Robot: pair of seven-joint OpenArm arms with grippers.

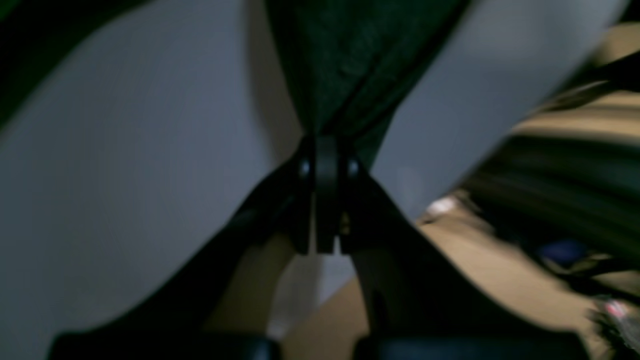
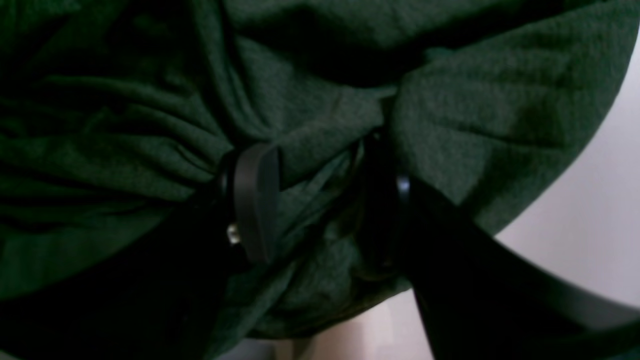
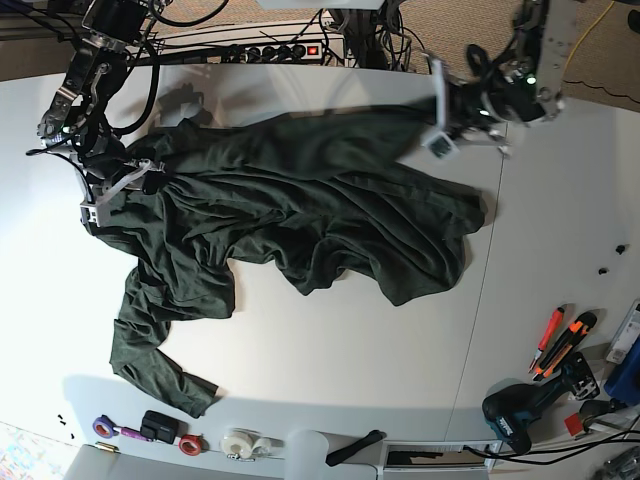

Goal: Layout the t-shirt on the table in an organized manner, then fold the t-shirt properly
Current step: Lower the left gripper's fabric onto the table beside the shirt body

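The dark green t-shirt (image 3: 300,200) lies wrinkled across the white table (image 3: 330,350), one long cuffed sleeve trailing toward the front left (image 3: 160,370). My left gripper (image 3: 441,125) is at the shirt's back right edge; in the left wrist view it (image 1: 327,145) is shut on a pulled-up fold of the shirt (image 1: 350,55) above the table (image 1: 125,175). My right gripper (image 3: 118,188) is at the shirt's left end; in the right wrist view it (image 2: 320,200) has a thick bunch of the shirt (image 2: 310,125) pinched between its fingers (image 2: 255,200).
A seam (image 3: 485,290) splits the table into two panels. On the right panel lie orange-handled tools (image 3: 560,340) and a drill (image 3: 520,412). Tape rolls (image 3: 240,443) and small items sit at the front edge. A power strip (image 3: 270,48) and cables run along the back.
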